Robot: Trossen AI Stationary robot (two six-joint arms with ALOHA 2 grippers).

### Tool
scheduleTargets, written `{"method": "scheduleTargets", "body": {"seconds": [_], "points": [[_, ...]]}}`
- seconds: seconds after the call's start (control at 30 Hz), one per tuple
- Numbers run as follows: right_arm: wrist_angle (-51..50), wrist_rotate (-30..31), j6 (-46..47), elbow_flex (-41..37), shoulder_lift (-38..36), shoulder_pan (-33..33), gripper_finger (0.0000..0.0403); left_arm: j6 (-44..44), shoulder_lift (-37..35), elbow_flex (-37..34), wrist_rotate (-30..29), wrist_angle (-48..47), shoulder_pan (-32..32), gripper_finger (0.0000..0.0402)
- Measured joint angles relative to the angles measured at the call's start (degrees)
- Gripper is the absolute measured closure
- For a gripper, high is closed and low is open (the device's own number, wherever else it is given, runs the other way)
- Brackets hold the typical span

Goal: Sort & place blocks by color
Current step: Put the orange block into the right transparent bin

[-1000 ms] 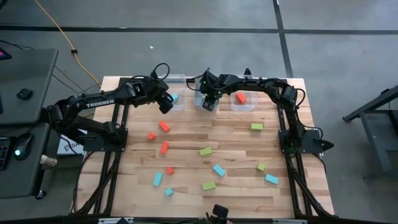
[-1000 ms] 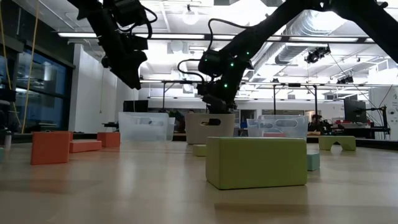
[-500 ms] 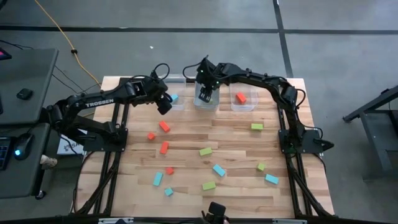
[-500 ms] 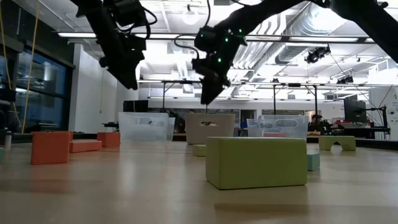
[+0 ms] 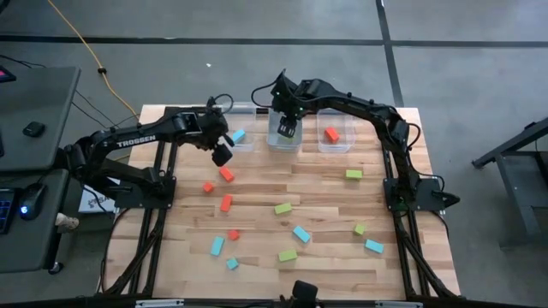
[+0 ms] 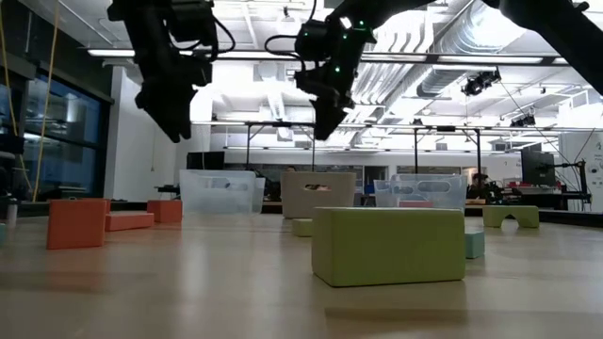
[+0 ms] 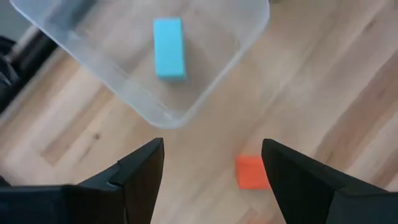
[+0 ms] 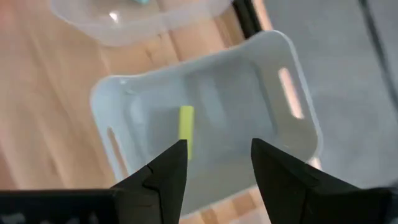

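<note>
Three clear bins stand along the far edge. The left bin (image 5: 249,145) holds a light blue block (image 7: 169,48), the middle bin (image 8: 273,74) a lime green block (image 8: 186,129), the right bin (image 5: 345,144) a red-orange block (image 5: 331,133). My left gripper (image 7: 211,146) hangs open just near of the left bin, above a red-orange block (image 7: 251,172) lying on the table. My right gripper (image 8: 217,144) hangs open above the middle bin, with nothing between its fingers. Several more blocks lie scattered on the wooden table (image 5: 257,192).
Loose blocks lie across the table's middle and near half: red-orange ones (image 5: 226,203) on the left, lime green ones (image 5: 283,208) in the middle and right, light blue ones (image 5: 300,233) toward the near edge. A big green block (image 6: 388,246) stands close to the low camera.
My right gripper has risen straight up out of the middle bin, and the green block has stayed inside. My left gripper has tipped further downward and swung a little away from the left bin toward the near edge, over the red-orange block.
</note>
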Motion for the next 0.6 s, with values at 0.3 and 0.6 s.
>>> {"method": "scheduleTargets", "body": {"seconds": [0.3,0.6], "points": [[-3.97,1.74,-0.79,0.14,0.0,1.4,0.0234,-4.46,-0.02,-2.76,-0.5,-3.08,-4.46,0.0149],[-9.8,3.76,1.09,0.14,0.0,3.04,0.0234,-10.58,-0.02,-5.99,-0.52,-4.08,-8.64,0.0149]]}}
